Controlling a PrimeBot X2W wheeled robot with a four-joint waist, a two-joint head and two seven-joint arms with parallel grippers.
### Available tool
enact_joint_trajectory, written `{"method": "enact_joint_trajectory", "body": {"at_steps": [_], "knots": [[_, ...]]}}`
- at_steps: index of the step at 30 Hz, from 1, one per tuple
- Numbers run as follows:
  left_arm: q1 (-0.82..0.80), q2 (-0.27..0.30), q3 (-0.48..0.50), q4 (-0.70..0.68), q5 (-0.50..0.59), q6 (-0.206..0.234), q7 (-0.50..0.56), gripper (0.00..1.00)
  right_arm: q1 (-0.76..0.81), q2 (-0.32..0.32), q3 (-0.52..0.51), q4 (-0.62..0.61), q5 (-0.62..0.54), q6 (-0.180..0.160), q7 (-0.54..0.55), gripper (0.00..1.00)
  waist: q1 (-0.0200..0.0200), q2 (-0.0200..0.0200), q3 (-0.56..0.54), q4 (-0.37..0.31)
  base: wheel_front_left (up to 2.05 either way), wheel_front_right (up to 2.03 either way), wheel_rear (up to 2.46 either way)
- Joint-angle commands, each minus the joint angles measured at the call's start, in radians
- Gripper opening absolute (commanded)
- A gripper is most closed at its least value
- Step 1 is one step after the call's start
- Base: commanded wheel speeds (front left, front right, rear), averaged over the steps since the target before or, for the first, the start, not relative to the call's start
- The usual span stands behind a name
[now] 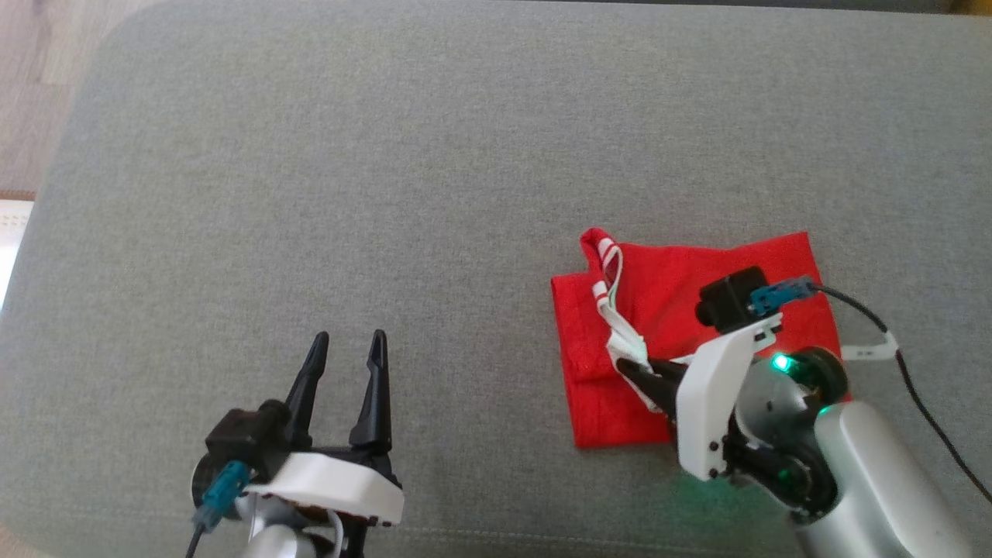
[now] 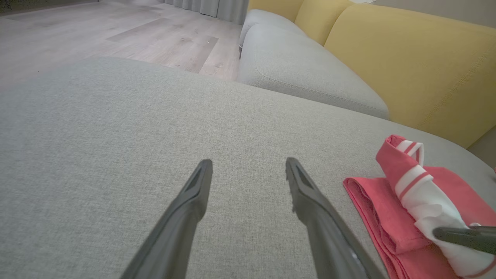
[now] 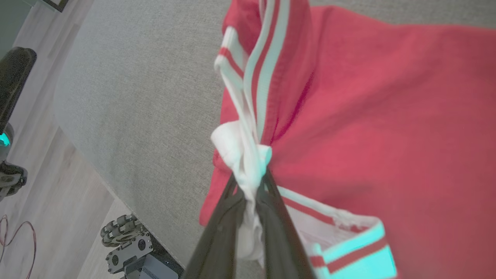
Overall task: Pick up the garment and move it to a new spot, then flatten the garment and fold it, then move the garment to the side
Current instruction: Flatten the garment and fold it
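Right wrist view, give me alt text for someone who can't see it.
The right gripper is shut on the white striped trim of a folded red garment, which lies on a grey cushion. Lower left shows wood floor and a wheeled base.

you had the left gripper [image 1: 349,336], two long dark fingers [image 1: 377,387] on a white wrist shell [image 1: 333,484], spread wide and pointing forward, low on the left. your right gripper [image 1: 622,364] angled leftward from its silver forearm [image 1: 876,465], its tips pinched together on the white trim of the red fabric garment [image 3: 387,116].
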Motion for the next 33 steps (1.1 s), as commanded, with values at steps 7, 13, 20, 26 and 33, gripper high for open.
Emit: {"method": "enact_joint_trajectory", "body": {"at_steps": [7,13,20,26,33], "knots": [[-0.03,-0.004,0.036,-0.011,-0.006,0.005,-0.012,1.0,-0.038,0.09,0.031,-0.045,0.02,-0.001,-0.135,1.0,0.0,0.0,-0.014,-0.014,0.0,0.0,0.0],[-0.016,-0.004,0.055,-0.022,0.004,0.007,-0.012,1.0,-0.003,0.127,-0.052,-0.101,-0.053,-0.001,-0.415,1.0,0.0,0.0,-0.035,-0.041,0.0,0.0,0.0],[0.025,-0.004,0.092,-0.031,0.031,-0.001,-0.012,1.0,0.102,0.123,-0.201,-0.092,-0.277,-0.001,-0.693,1.0,0.0,0.0,-0.073,-0.104,0.0,0.0,0.0],[0.039,-0.004,0.118,-0.034,0.058,-0.021,-0.012,1.0,0.194,0.105,-0.325,-0.023,-0.426,-0.001,-0.89,1.0,0.0,0.0,-0.104,-0.128,0.0,0.0,0.0],[0.073,-0.004,0.154,0.015,0.108,-0.062,-0.012,1.0,0.272,0.104,-0.405,0.106,-0.492,-0.001,-1.062,1.0,0.0,0.0,-0.166,-0.112,0.0,0.0,0.0]]}}
